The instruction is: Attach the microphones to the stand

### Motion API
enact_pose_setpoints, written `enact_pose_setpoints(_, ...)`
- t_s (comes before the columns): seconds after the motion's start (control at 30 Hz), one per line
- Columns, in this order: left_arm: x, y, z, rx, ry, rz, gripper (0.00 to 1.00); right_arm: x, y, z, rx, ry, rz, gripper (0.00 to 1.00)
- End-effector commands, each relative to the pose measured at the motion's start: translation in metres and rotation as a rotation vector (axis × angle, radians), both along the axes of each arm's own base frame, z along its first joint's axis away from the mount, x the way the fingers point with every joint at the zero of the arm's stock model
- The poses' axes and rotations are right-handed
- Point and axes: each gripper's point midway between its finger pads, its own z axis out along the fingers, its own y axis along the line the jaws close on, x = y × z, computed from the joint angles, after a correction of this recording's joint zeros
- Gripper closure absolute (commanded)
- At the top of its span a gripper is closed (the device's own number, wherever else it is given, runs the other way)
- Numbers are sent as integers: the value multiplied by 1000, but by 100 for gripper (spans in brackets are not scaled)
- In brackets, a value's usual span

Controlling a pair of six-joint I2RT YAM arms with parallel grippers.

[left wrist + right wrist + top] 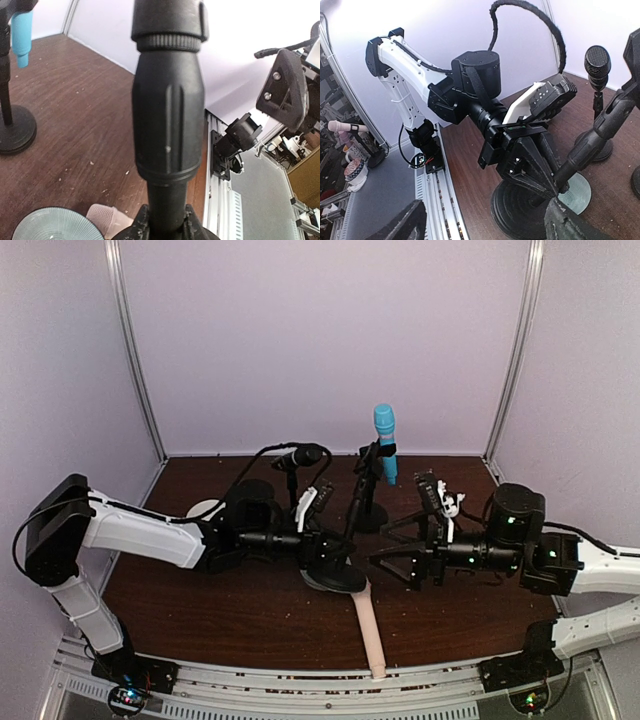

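Left gripper [332, 552] is clamped on the stand [168, 125], centre frame. Pink mic [368, 625] lies on the table [230, 610] just below, long axis running toward the bottom edge. Right gripper [385, 546], fingers spread (nothing in them), sits just upper right, so it's probably the handier arm.

We're in a robotics lab test cell: white panel walls [330, 340] on aluminium posts [135, 350] from 9 to 3 o'clock, slotted rail [300, 695] at 6, wood-grain tabletop [220, 610]. Right wrist view shows workshop clutter [347, 150] past the rail.

Soft even light, faint shadows, near foreground in wrist views blurred
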Motion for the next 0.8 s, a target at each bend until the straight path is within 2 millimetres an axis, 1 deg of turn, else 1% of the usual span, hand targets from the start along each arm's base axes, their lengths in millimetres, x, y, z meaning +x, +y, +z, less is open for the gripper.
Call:
enact_pose_setpoints(0.0,-18,4,61,-198,-123,-76,100,8,-5,-12,4,-21,-11,20)
enact_pose_setpoints(0.17,-42,10,81,-308,-155,-189,100,24,-5,-4,96,-21,-9,31)
enact_pose_setpoints(0.23,-48,10,84,-321,-158,-225,100,29,-4,0,133,-23,7,33)
enact_pose_setpoints(0.3,-51,10,85,-323,-156,-246,100,32,-1,5,163,-31,22,34)
enact_pose_setpoints(0.37,-53,9,84,-320,-151,-259,100,31,4,11,189,-53,52,35)
enact_pose_setpoints(0.43,-55,9,85,-320,-149,-268,100,25,10,19,218,-71,109,35)
enact_pose_setpoints(0.53,-59,8,84,-317,-146,-286,100,21,18,29,247,-76,161,37)
enact_pose_setpoints(0.6,-61,8,83,-314,-146,-292,100,22,22,33,255,-74,175,39)
enact_pose_setpoints(0.77,-63,7,81,-306,-144,-298,100,25,29,34,255,-63,190,46)
